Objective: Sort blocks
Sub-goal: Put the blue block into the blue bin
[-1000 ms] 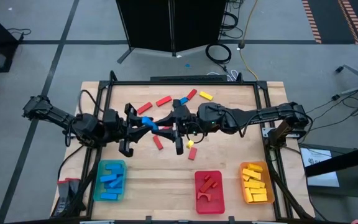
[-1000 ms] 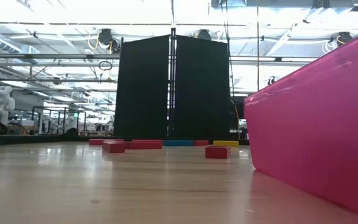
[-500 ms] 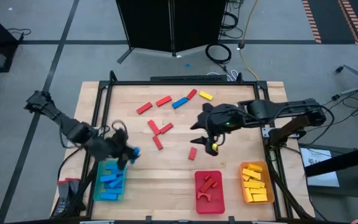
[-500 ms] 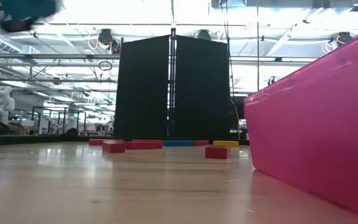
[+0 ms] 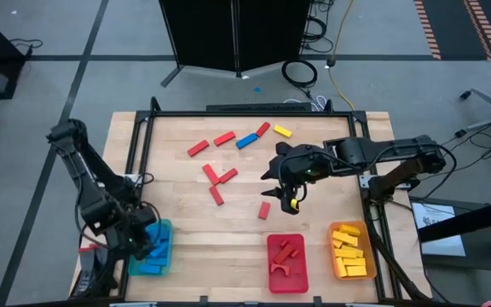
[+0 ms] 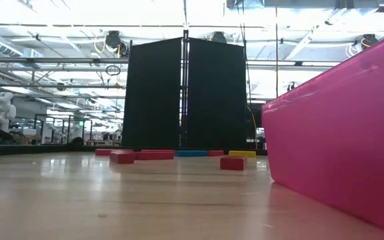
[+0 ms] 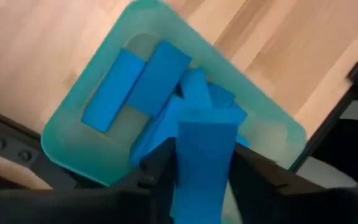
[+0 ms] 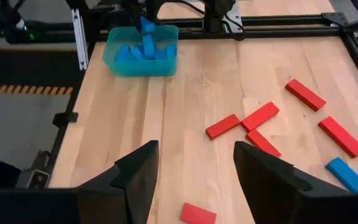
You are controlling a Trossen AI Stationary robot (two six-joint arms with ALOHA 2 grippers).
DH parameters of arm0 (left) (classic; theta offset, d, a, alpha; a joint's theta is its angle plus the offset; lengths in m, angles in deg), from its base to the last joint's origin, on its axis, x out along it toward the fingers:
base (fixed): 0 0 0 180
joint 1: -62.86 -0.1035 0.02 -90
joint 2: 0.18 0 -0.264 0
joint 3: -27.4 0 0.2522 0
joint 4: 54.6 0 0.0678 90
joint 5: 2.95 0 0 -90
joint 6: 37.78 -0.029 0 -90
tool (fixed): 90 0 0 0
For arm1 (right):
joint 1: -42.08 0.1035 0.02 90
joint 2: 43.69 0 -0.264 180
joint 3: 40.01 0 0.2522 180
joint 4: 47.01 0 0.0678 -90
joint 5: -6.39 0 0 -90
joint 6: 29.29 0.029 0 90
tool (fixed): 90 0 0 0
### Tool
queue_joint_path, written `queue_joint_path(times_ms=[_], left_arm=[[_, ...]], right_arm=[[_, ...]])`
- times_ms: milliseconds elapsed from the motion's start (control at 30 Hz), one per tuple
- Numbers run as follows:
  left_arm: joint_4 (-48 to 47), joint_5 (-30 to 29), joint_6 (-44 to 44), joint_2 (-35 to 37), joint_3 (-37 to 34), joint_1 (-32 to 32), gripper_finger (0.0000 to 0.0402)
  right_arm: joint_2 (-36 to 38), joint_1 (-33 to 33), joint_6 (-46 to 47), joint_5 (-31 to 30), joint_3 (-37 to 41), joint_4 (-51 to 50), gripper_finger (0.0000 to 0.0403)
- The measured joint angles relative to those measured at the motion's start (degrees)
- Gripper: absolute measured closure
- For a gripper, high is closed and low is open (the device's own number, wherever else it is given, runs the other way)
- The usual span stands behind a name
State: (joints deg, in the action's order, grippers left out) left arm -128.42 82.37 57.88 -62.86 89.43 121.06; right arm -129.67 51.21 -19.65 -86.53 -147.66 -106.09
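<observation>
Left wrist view: I have a blue block (image 7: 202, 155) clamped in my left end effector (image 7: 201, 165), the green tray (image 7: 73, 118) directly beneath. Next, release. My right end effector (image 8: 191, 165), fingers apart, hovers above a red block (image 8: 197, 213).

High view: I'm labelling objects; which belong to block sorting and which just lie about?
Job: loose red bars, blue bar, yellow bar; green tray, red tray, orange tray; left gripper holding blue block.
Lying about: black coiled cable, black folding screen.
</observation>
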Motion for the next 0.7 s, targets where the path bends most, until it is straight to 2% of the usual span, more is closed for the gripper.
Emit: queue_joint_path(times_ms=[200,333,433,567,700], left_arm=[[1.20,4.62,-0.05,-3.24,0.00,1.26,0.0129],[2.85,7.24,0.06,-4.77,0.00,1.46,0.0077],[4.66,7.89,0.13,-5.59,0.00,1.46,0.0063],[6.45,7.94,2.49,-5.86,0.00,1.46,0.0061],[8.50,7.96,3.08,-6.01,0.00,1.53,0.0060]], right_arm=[[-2.13,-1.15,-5.22,-0.45,0.02,0.72,0.0190],[-4.46,-3.84,-7.98,-8.61,-0.01,4.51,0.0182],[-8.57,-7.33,-9.42,-15.20,0.00,9.85,0.0176],[-15.02,-14.31,-13.34,-14.96,0.02,17.87,0.0171],[-21.17,-22.26,-14.14,-14.50,0.02,18.96,0.0170]])
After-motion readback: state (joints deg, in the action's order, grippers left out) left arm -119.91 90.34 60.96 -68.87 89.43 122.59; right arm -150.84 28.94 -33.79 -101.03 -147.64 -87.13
